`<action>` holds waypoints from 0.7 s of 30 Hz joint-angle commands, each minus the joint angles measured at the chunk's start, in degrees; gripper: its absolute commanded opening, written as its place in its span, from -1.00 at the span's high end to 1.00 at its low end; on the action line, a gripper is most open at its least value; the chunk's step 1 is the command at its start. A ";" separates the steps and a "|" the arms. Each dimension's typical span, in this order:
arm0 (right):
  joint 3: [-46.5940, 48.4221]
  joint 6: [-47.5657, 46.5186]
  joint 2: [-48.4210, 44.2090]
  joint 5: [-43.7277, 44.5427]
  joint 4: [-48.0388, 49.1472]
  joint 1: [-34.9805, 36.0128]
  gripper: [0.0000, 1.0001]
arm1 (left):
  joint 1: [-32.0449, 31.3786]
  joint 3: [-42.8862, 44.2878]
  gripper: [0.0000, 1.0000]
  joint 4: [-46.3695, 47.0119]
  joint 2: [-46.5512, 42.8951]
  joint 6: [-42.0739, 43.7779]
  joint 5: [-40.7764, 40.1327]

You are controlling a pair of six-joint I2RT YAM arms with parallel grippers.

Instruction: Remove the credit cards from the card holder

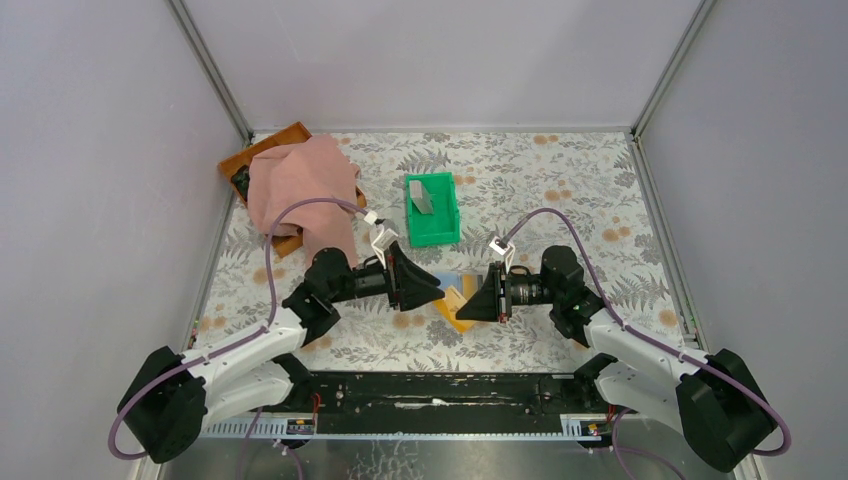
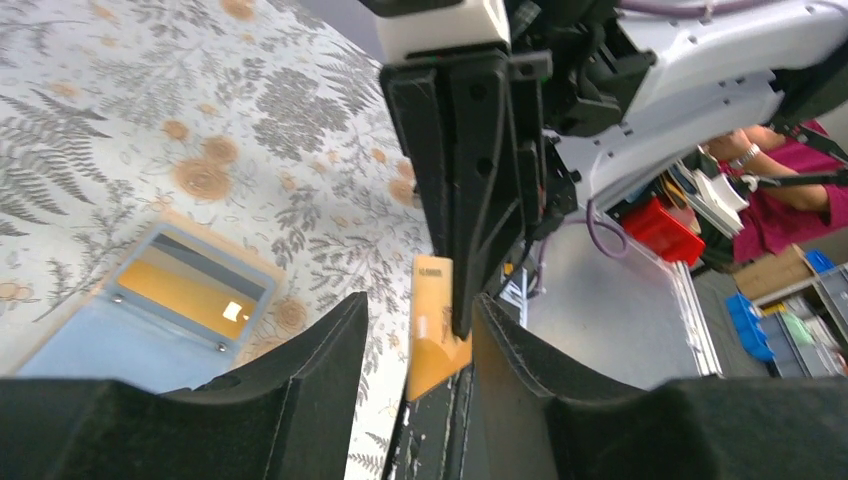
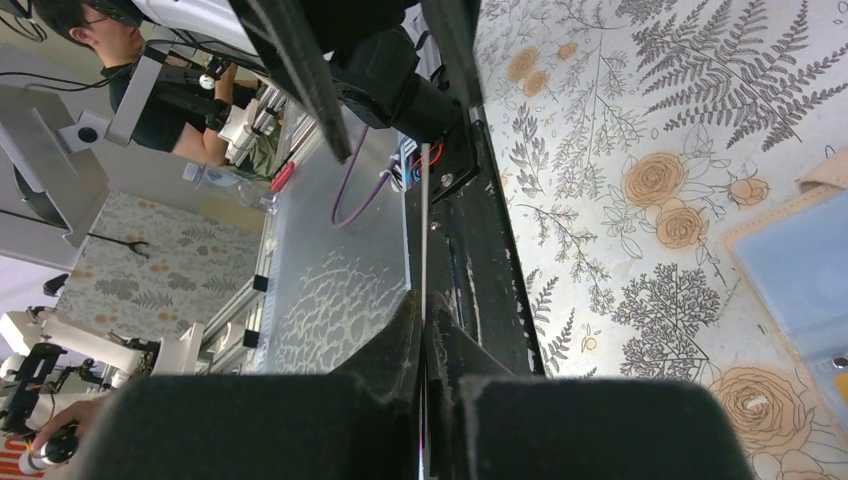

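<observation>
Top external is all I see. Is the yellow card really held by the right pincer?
Observer: Yes. The right pincer is shut on the yellow card, seen edge-on from its own wrist.
Operator: And the other arm?
Observer: The left pincer is open, straddling that card.
Operator: Anything left to pull?
Observer: Yes. The card holder lies open with a second yellow card in its pocket.
</observation>
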 commanded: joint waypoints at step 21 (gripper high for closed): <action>0.75 -0.92 -0.36 -1.11 2.69 1.03 1.00 | -0.23 -0.58 0.77 8.02 3.28 -3.05 9.40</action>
